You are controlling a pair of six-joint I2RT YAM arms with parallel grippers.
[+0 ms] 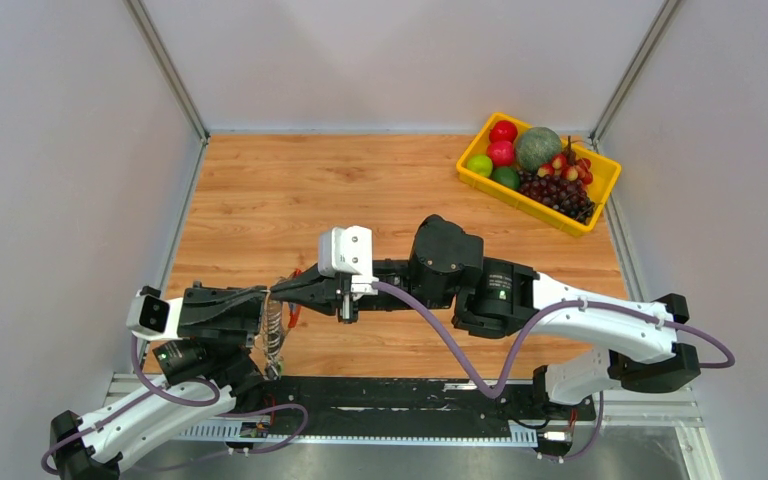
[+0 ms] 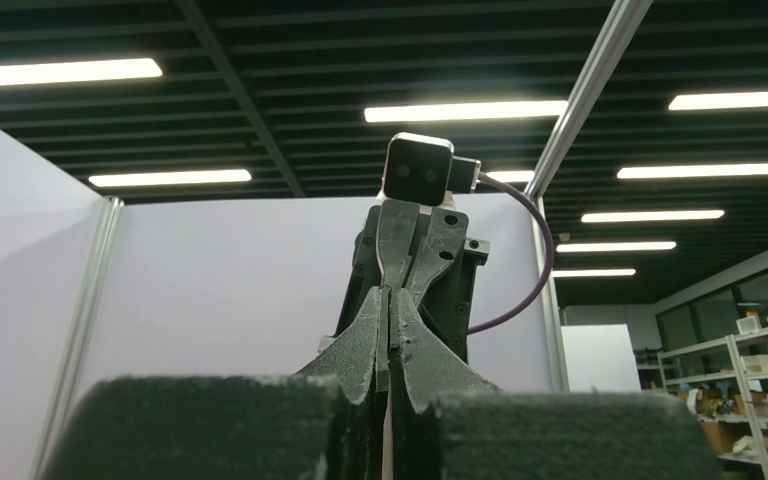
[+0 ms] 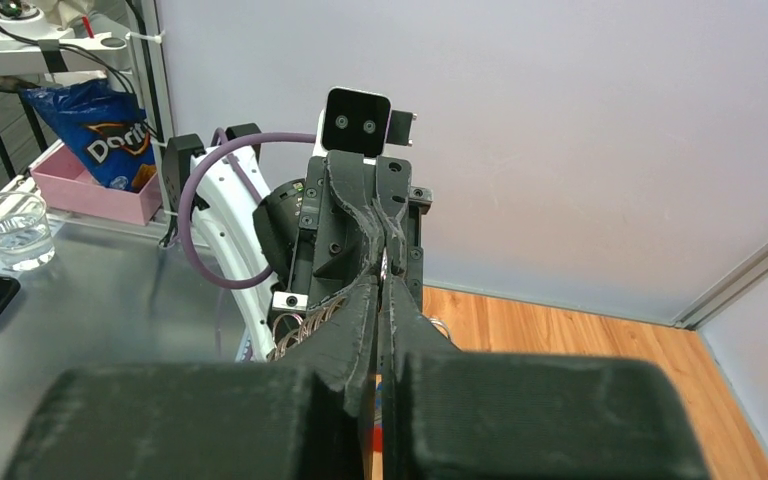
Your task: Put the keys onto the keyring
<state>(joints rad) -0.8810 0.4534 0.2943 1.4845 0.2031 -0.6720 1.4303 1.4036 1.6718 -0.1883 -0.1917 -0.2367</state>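
My left gripper [image 1: 272, 297] and right gripper [image 1: 288, 291] meet tip to tip above the table's near edge. Both are shut. The keyring [image 1: 293, 314] is pinched where they meet, with its red part showing just below the right fingertips. A bunch of wire rings [image 1: 274, 340] hangs from it under the left gripper and also shows in the right wrist view [image 3: 298, 325]. In the left wrist view a thin grey strip [image 2: 392, 300] runs between both pairs of tips. A bit of blue [image 3: 378, 386] and red [image 3: 375, 436] shows through the slit of the right fingers. No whole key is visible.
A yellow tray [image 1: 480, 182] of fruit stands at the far right corner of the wooden table [image 1: 360, 180]. A black rail [image 1: 400, 395] runs along the near edge by the arm bases. White walls enclose the left, back and right.
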